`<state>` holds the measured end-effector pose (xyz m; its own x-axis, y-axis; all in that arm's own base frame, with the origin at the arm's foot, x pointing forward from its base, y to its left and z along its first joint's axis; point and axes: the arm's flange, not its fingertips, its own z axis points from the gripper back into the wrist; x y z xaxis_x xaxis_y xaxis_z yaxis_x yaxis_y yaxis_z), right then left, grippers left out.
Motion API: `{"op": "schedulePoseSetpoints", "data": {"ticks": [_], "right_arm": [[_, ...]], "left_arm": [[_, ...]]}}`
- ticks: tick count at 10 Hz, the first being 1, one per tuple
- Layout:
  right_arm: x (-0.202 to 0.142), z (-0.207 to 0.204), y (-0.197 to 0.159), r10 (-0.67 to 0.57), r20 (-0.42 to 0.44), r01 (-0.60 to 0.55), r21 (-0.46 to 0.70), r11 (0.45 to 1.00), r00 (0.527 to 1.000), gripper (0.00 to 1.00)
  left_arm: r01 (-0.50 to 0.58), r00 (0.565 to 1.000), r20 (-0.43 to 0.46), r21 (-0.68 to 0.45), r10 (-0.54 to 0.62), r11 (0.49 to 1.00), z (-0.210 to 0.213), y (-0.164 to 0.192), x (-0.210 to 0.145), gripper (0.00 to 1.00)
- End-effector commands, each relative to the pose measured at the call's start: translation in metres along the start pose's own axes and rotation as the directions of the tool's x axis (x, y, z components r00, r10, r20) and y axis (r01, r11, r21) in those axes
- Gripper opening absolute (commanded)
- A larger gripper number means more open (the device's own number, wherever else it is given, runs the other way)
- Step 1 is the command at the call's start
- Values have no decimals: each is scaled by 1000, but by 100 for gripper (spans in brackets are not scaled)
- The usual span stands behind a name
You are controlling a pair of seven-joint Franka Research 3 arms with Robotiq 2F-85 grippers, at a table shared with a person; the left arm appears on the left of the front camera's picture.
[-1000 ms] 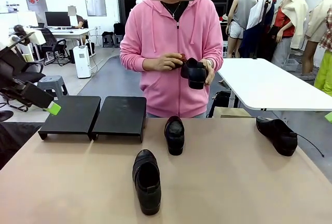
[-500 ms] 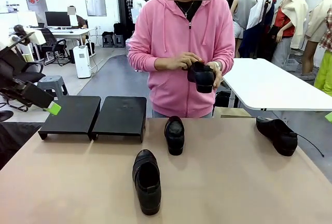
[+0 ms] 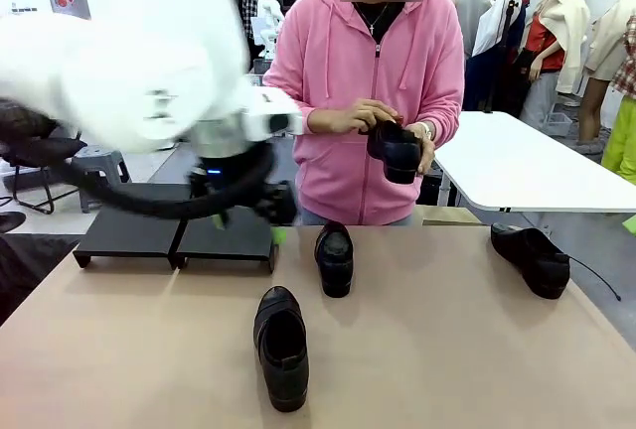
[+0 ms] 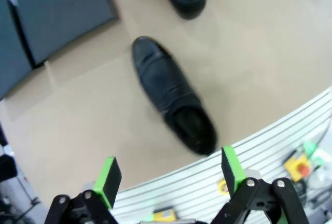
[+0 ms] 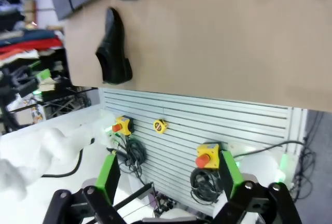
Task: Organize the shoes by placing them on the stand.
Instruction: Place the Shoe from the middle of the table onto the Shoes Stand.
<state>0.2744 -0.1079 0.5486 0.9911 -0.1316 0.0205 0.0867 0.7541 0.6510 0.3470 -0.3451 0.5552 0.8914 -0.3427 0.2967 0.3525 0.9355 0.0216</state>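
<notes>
**Right hand** (image 5: 168, 176): fingers apart with nothing between them. It hangs off the near edge of the table (image 5: 207, 37), above a slatted panel (image 5: 207, 125) that carries red stop buttons.

**Left hand** (image 4: 169, 168): fingers also apart and empty, held above the near shoe (image 4: 174, 97). In the front view its arm is blurred. The arm crosses in from the left, and the hand sits in front of the stand (image 3: 119, 238).

**Near shoe:** lies on the table close to the near edge, left of the middle. Its heel faces that edge and its toe faces the far side.

**Middle shoe** (image 3: 334, 258): lies farther back, toward the far edge, just right of the stand and apart from it.

**Right-side shoe** (image 3: 532, 258): lies slantwise near the right edge, well apart from the other shoes.

**Stand:** two black sloped platforms side by side at the far left of the table.

**Fourth shoe** (image 3: 397, 149): off the table, gripped in the person's hands (image 3: 350, 117). The person wears a pink hoodie and stands beyond the far edge.
</notes>
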Motion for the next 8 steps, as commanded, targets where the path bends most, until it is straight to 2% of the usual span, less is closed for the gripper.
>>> {"op": "schedulePoseSetpoints", "data": {"ticks": [1, 2, 3, 4, 6, 7, 8], "right_arm": [[0, 4, -2, 21, -4, -21, -1, 1000, 1000, 100], [0, 4, -2, 21, -4, -21, -1, 1000, 1000, 100], [0, 4, -2, 21, -4, -21, -1, 1000, 1000, 100], [0, 4, -2, 21, -4, -21, -1, 1000, 1000, 100], [0, 4, -2, 21, -4, -21, -1, 1000, 1000, 100], [0, 4, -2, 21, -4, -21, -1, 1000, 1000, 100], [0, 4, -2, 21, -4, -21, -1, 1000, 1000, 100]], "left_arm": [[-296, 948, -139, -39, 288, 954, -4, -32, 54, 100], [-311, 931, -220, -54, 292, 949, -21, -49, 62, 100], [-272, 936, -243, -43, 254, 961, -24, -52, 64, 100], [-220, 965, -152, -34, 212, 975, -26, -31, 43, 100], [-220, 965, -152, -34, 212, 975, -26, -31, 43, 100], [-254, 948, -211, -41, 240, 966, -35, -44, 58, 100], [-214, 953, -230, -53, 197, 975, -31, -44, 63, 100]]}}
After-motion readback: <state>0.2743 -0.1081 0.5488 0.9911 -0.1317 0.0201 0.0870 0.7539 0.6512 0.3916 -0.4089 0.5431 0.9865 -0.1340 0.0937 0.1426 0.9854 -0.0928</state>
